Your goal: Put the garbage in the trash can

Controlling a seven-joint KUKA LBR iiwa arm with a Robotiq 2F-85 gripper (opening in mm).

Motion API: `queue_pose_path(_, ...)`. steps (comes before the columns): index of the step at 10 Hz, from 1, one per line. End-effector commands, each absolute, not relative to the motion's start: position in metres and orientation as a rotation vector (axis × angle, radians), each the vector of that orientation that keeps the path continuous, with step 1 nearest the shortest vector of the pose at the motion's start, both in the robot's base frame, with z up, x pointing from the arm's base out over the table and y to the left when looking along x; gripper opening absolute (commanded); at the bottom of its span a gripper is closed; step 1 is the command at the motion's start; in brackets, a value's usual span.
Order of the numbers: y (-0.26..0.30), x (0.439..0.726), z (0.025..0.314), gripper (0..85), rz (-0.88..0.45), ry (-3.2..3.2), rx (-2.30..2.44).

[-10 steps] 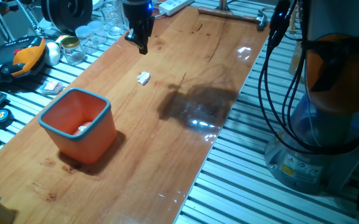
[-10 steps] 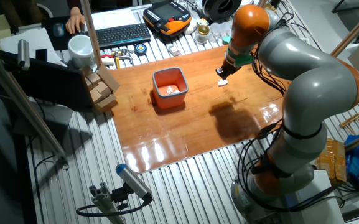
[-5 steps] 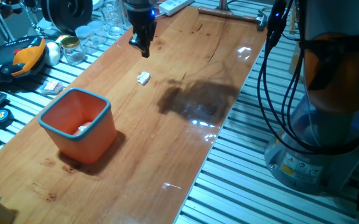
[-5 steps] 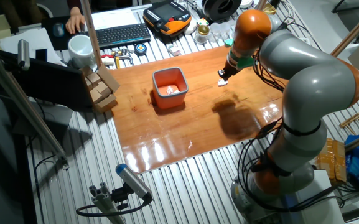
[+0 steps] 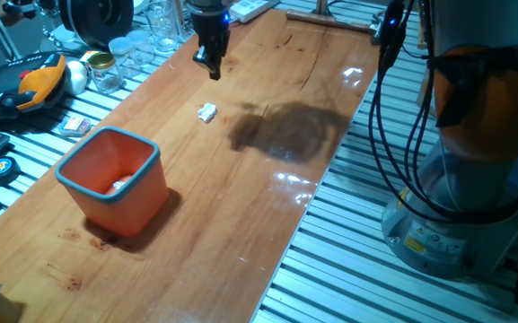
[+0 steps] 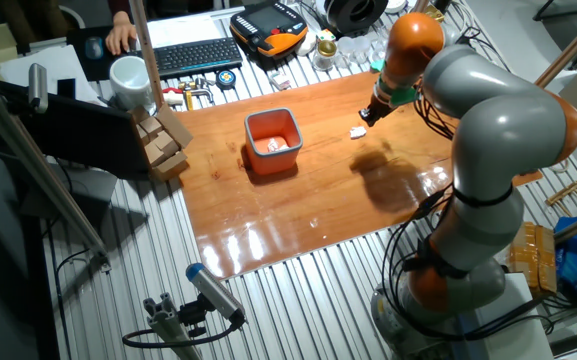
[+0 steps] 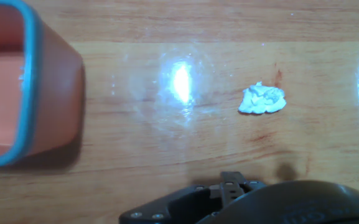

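The garbage (image 5: pixel 207 112) is a small white crumpled scrap lying on the wooden table; it also shows in the other fixed view (image 6: pixel 359 131) and in the hand view (image 7: pixel 262 99). The trash can (image 5: pixel 113 179) is an orange bin with a light blue rim, standing left of the scrap (image 6: pixel 273 142) (image 7: pixel 23 81). A white scrap lies inside it. My gripper (image 5: pixel 212 67) hangs above the table just beyond the garbage (image 6: pixel 368 115), not touching it. Its fingers look pressed together and hold nothing.
Clear glass jars (image 5: pixel 124 49) and an orange-black handset (image 5: pixel 39 76) stand along the table's far left edge. A keyboard (image 6: pixel 196 55), a white mug (image 6: pixel 128 78) and wooden blocks (image 6: pixel 163 140) sit beyond the bin. Cables (image 5: pixel 393 108) hang at the right.
My gripper has drifted a little toward the table's far end, down and closer to the scrap. The scrap and the bin have not moved.
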State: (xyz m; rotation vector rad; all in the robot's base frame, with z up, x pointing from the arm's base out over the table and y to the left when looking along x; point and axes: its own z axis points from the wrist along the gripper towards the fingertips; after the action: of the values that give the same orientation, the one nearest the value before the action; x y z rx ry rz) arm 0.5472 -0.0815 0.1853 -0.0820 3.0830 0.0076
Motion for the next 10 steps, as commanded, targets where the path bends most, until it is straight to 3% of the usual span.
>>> queue_pose_path(1, -0.085, 0.549, 0.183, 0.0, 0.005, 3.08, -0.083)
queue_pose_path(6, -0.104, 0.559, 0.16, 0.0, 0.002, 3.07, -0.081)
queue_pose_path(10, -0.102, 0.561, 0.157, 0.0, -0.034, 3.08, -0.04)
